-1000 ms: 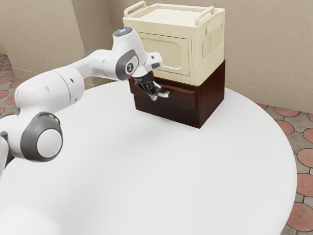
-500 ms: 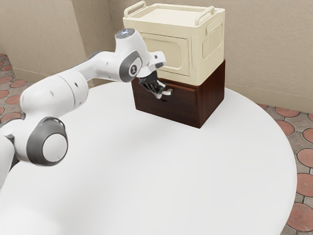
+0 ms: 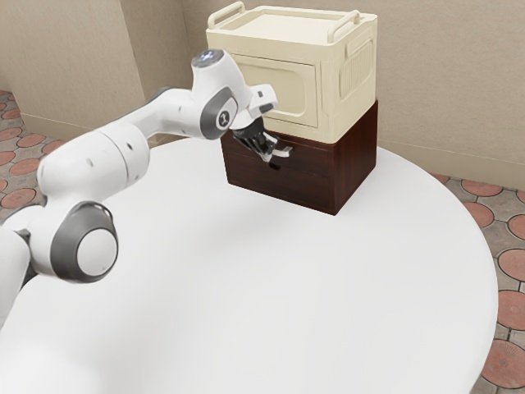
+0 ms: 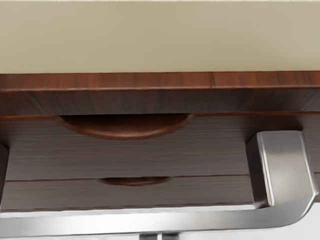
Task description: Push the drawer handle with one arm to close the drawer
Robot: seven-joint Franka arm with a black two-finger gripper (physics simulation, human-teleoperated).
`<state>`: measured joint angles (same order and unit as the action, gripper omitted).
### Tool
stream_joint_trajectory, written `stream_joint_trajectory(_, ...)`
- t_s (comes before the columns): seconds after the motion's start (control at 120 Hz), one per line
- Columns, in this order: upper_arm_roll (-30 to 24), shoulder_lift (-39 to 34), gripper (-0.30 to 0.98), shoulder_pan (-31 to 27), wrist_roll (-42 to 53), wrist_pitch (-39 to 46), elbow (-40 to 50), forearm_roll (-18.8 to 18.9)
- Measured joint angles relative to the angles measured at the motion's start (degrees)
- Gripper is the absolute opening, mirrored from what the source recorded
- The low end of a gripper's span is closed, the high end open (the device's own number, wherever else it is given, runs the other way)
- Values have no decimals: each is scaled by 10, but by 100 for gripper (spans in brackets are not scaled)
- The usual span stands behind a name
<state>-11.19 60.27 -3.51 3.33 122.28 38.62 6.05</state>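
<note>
Round white table [image 3: 271, 279], beige wall [image 3: 443, 90], red-and-grey paved floor [image 3: 515, 265]. Silver metal bar handle [image 4: 150, 223] on dark-brown wooden drawer [image 4: 210, 152], right at black gripper [image 3: 269, 153]; can't tell if wide or narrow.

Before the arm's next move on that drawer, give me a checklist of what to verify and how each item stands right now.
1. Drawer pushed in, its front about level with the cabinet: ok.
2. End effector at the handle: ok.
3. End effector pressing on the handle: cannot tell.
4. Cream box upright on top of the cabinet: ok.
5. Cabinet standing upright on the white table: ok.
6. Table in front of the cabinet free of loose objects: ok.
</note>
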Motion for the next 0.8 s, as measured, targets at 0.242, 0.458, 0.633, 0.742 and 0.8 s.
stream_joint_trajectory(0.242, -6, -304, -10, -59, -2, -25, 382, -7)
stream_joint_trajectory(0.458, -15, -572, 27, -46, 34, -294, 478, -34)
stream_joint_trajectory(0.633, -10, -577, 50, -74, 98, -390, 475, -53)
stream_joint_trajectory(0.742, -13, -577, 58, -77, 136, -416, 468, -53)
stream_joint_trajectory(0.8, -13, -577, 60, -71, 153, -424, 467, -53)
